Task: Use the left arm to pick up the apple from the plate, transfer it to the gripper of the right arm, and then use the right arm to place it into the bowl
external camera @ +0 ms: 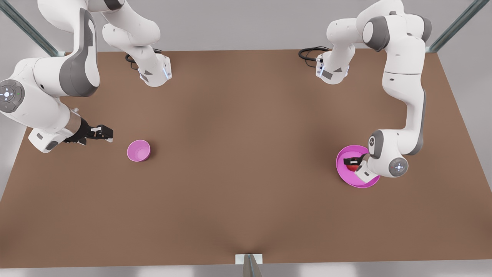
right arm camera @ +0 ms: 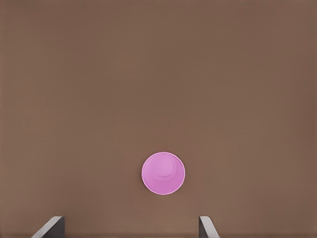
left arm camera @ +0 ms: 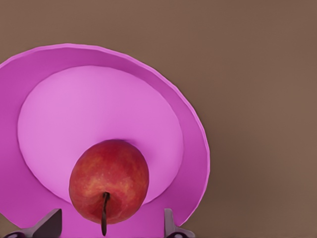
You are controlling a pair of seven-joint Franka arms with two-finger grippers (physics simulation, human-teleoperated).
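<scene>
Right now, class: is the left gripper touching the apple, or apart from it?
Apart. In the left wrist view the left gripper is open, its fingertips standing clear on either side of the apple, pink plate showing between.

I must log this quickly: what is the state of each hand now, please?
Left hand: open, fingers on either side of the apple on the plate, not closed on it.
Right hand: open, holding nothing, waiting near the bowl.
</scene>
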